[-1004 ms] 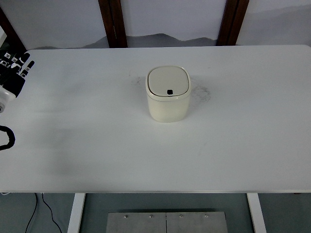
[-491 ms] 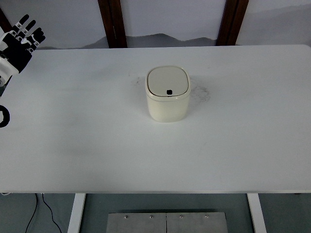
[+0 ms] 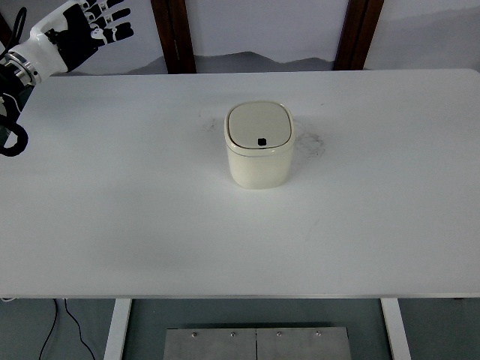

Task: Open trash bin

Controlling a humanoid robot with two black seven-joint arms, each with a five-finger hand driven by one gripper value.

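While the bin (image 3: pixel 259 154) sits mid-desk (image 3: pixel 150 225) w/ lid (image 3: pixel 259 125) shut, nothing's done yet. Left hand (image 3: pixel 82 26) is up at far-left corner, fingers spread, empty, well apart from bin; approach & lid press remain.

Left hand (image 3: pixel 79 28) raised at upper left, fingers spread.

The left hand (image 3: pixel 79 28) is now in the upper left corner of the frame, higher and farther right than in either earlier picture, where it sat against the left edge. Its fingers (image 3: pixel 112 15) are spread and point toward the right, empty, above the table's far left corner. More of its white wrist and black forearm shows at the left edge.
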